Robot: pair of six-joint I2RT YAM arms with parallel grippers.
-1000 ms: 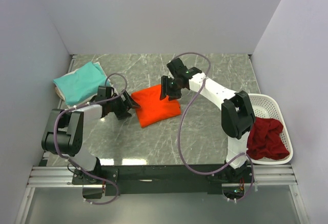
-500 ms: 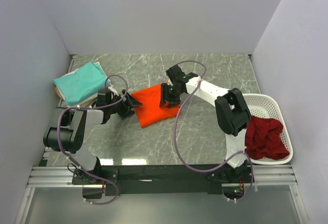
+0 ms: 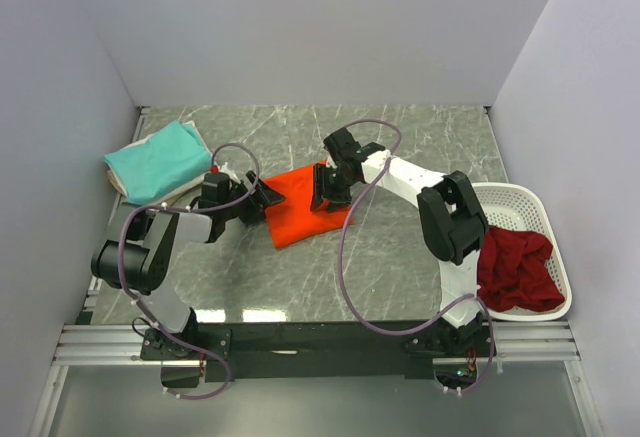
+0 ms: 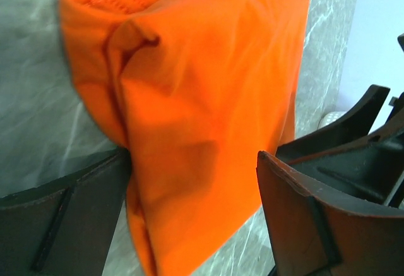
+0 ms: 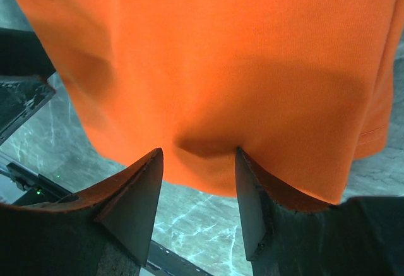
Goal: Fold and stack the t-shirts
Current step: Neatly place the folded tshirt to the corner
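Left gripper: the left gripper (image 3: 262, 200) is standing wide open at the left side of the orange t-shirt (image 3: 305, 212), one finger on each side of the cloth. Fabric is filling the gap between the fingers, and they are not clamping it.

Right gripper: the right gripper (image 3: 325, 189) is reaching down onto the right side of the same shirt with its jaws parted. Both fingertips are pressing on the fabric, a small pucker is rising between them, and nothing is being lifted.

Shirt's heading: the folded shirt is lying flat and close to square, so no long axis is showing clearly. It is sitting askew, with one corner pointing at the near edge and another at the far wall. A ribbed band is showing at one edge in the left wrist view.

Shirt's place: it is lying mid-table between the two grippers.

Far left: a teal t-shirt (image 3: 158, 157) is lying folded on top of a cream t-shirt (image 3: 192, 188).

Right: a dark red t-shirt (image 3: 520, 267) is sitting crumpled in the white basket (image 3: 522, 198) and spilling over its near-left rim.

Surface: everything is resting on a grey marble-patterned table (image 3: 420, 142).
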